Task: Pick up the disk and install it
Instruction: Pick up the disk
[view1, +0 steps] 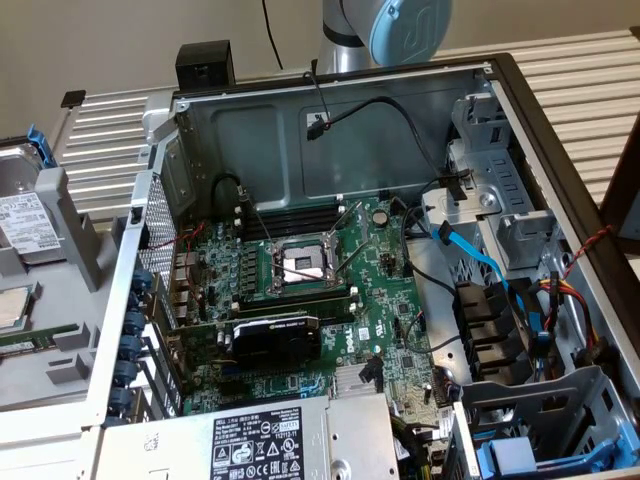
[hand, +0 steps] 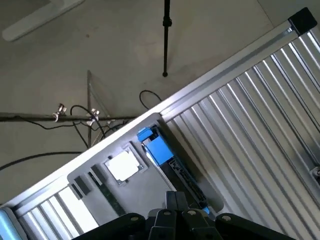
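End effector (hand: 176, 202) clenched, empty, close by near end of disk (hand: 159, 149). Disk stands on edge in grey holder (hand: 137, 187) on bench (hand: 250, 130), w/ long axis slanting away from it to the upper left in wrist view.

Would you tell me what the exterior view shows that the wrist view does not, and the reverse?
Exterior view: the open computer case with its motherboard and power supply, and the arm. Wrist view: the shut gripper, the floor and a black stand. Both: the disk in its blue frame, set in the grey holder beside the processor chip, on the slatted table.
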